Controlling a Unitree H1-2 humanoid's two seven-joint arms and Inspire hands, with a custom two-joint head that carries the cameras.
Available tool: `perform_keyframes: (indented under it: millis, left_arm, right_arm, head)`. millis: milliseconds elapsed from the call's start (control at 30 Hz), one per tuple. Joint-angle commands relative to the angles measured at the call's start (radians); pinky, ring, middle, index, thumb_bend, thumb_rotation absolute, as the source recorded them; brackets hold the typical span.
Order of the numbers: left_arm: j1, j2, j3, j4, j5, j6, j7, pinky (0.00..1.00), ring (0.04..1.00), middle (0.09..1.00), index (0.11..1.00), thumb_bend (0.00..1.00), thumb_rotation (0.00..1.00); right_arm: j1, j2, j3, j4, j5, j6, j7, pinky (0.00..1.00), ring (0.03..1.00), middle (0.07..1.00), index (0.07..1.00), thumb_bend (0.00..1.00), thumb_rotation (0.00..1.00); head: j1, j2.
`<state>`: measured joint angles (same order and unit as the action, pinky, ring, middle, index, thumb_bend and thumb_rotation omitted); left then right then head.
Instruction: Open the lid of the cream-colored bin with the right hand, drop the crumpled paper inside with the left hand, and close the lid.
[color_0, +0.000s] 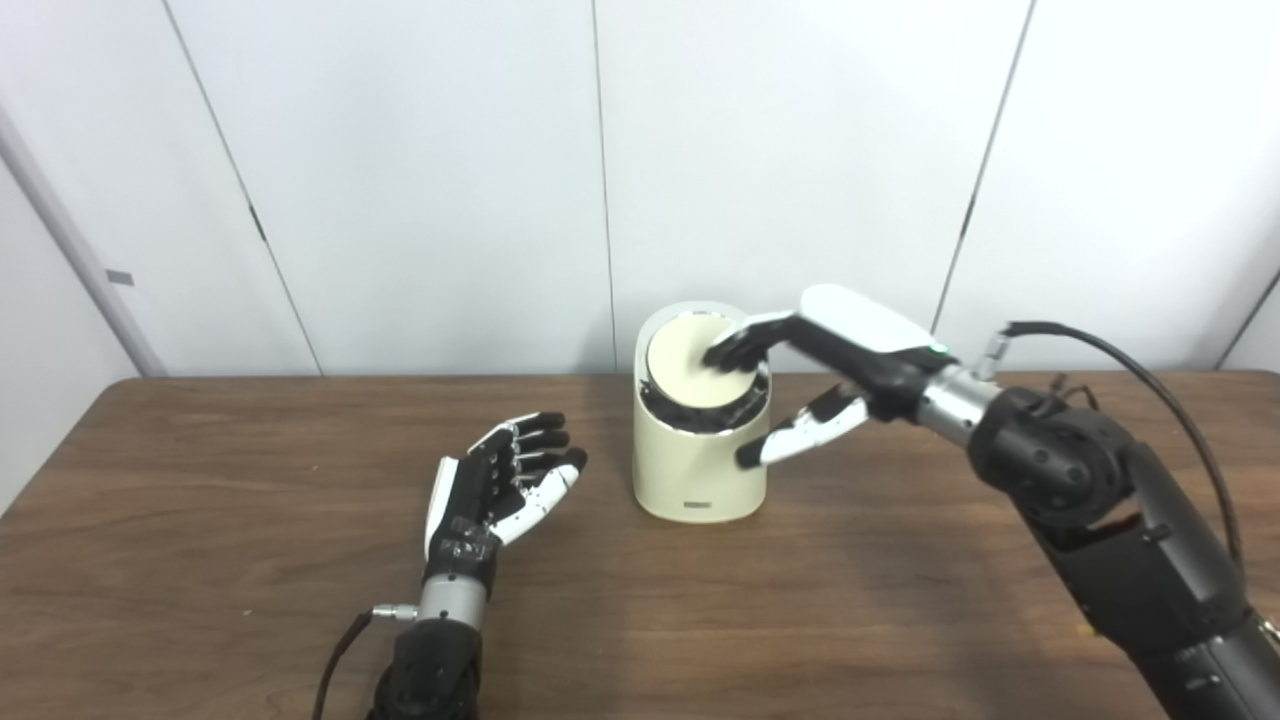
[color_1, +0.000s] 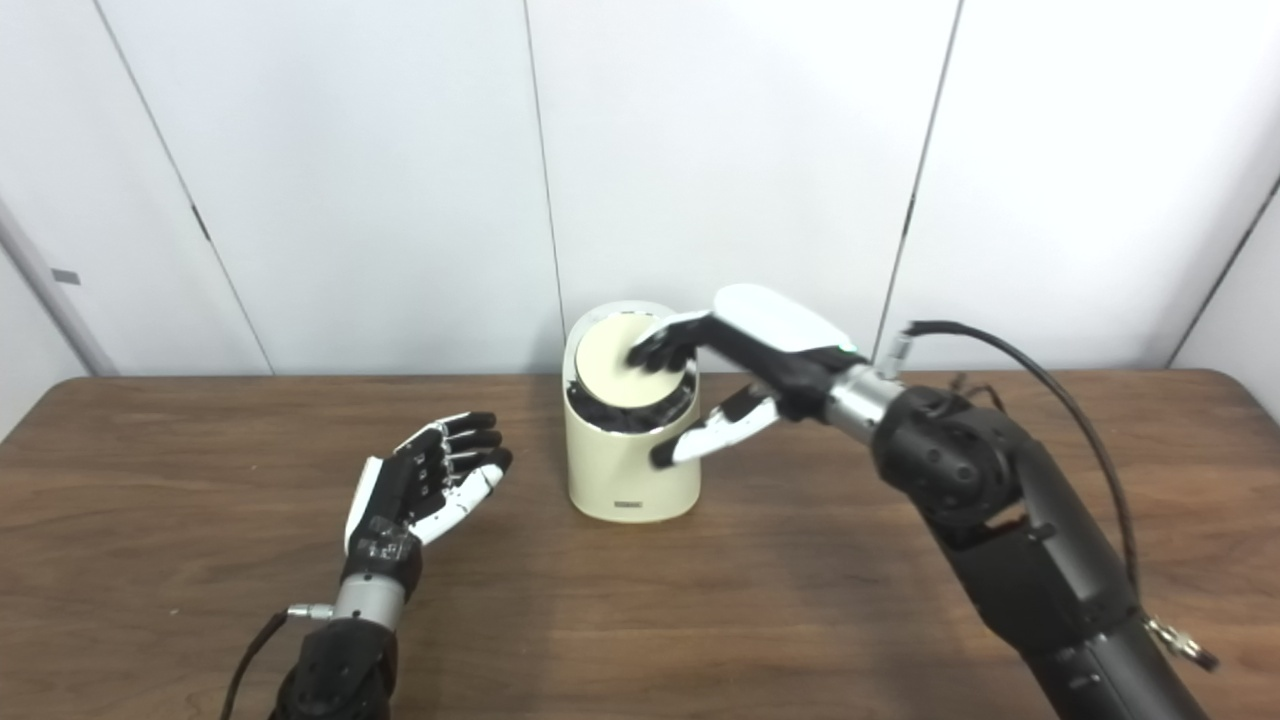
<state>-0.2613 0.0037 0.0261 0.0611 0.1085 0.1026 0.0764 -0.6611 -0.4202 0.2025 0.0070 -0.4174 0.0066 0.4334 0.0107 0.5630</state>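
One cream-colored bin (color_0: 699, 440) stands upright on the brown wooden tabletop (color_0: 250, 560), near the far edge and about midway between the left and right edges. Its round lid (color_0: 690, 362) sits tilted in the bin's mouth, with a dark gap showing below the lid's near rim. The right hand (color_0: 815, 375) reaches in from the right side, its arm crossing the near right corner; its fingertips (color_0: 728, 352) move over the lid's right part, while its thumb hangs apart, just beside the bin's right wall. That hand holds nothing, fingers spread. The left hand (color_0: 505, 480) hovers or rests left of the bin, near it but not touching, palm turned toward the bin, fingers loosely curled and apart, with nothing in it. No crumpled paper shows in either view; whether it lies inside the bin cannot be told. Behind the far edge rise plain white wall panels (color_0: 430, 180) with dark seams. A black cable (color_0: 1130, 365) loops above the right wrist. Apart from the bin and the two arms, the wood shows bare along the near edge and toward the left and right edges.
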Motion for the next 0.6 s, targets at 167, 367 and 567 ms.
perform_keyframes:
  millis: [167,367,567]
  left_arm:
    - [-0.047,0.009,0.001,-0.023,0.004,-0.016,0.008,0.57,0.66,0.704,0.717,0.6,0.27]
    - [-0.05,0.013,0.001,-0.028,0.011,-0.008,0.009,0.56,0.653,0.7,0.715,0.6,0.25]
    - [-0.054,0.01,0.003,-0.017,0.001,-0.019,0.009,0.56,0.652,0.695,0.709,0.61,0.26]
  right_arm:
    - [0.015,0.019,-0.13,-0.038,0.093,0.048,-0.098,0.63,0.772,0.814,0.82,0.65,0.44]
    - [0.095,0.032,-0.197,-0.032,0.181,0.064,-0.125,0.72,0.803,0.847,0.889,0.65,0.44]
    - [0.162,0.075,-0.235,-0.004,0.237,0.04,-0.173,0.61,0.751,0.839,0.871,0.66,0.4]
  head:
    - [-0.001,0.004]
    - [-0.003,0.005]
    - [-0.01,0.005]
